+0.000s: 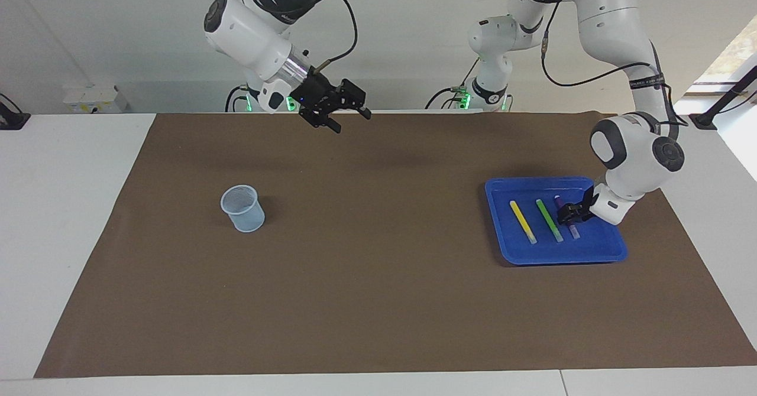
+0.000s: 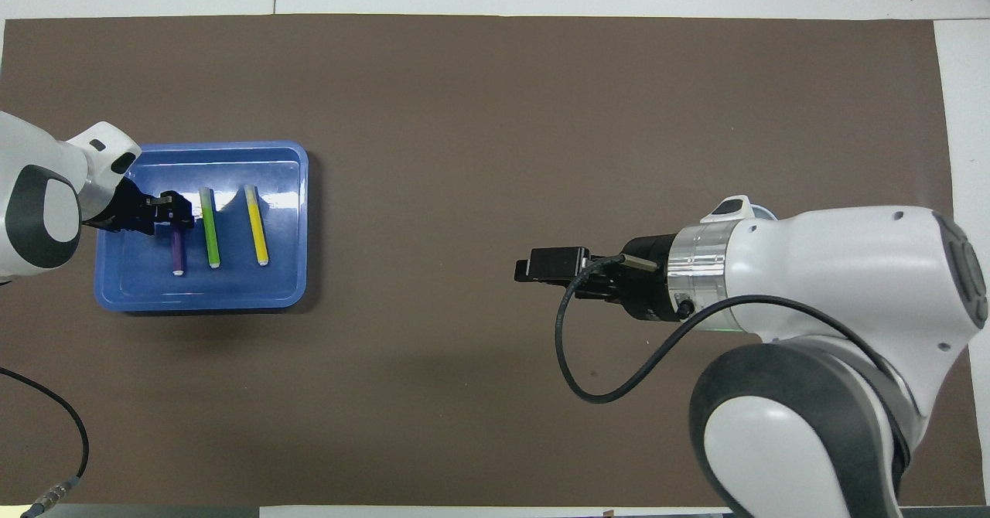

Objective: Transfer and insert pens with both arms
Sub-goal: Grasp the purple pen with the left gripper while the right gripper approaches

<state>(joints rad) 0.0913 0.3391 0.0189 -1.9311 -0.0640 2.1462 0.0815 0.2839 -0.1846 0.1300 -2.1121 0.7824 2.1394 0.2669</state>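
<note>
Three pens lie side by side in a blue tray (image 1: 532,181) (image 2: 224,147) toward the left arm's end of the table: a yellow pen (image 1: 523,221) (image 2: 257,224), a green pen (image 1: 549,220) (image 2: 209,228) and a purple pen (image 1: 574,230) (image 2: 177,251). My left gripper (image 1: 571,211) (image 2: 174,209) is down in the tray, right at the purple pen, covering the half of it farther from the robots. The purple pen still lies flat. My right gripper (image 1: 353,121) (image 2: 534,264) hangs open and empty in the air over the brown mat, and that arm is moving.
A pale blue cup (image 1: 242,208) stands upright on the brown mat (image 1: 378,301) toward the right arm's end. In the overhead view the right arm hides nearly all of it. White table borders the mat. The green-lit bases of my two arms stand at the robots' end.
</note>
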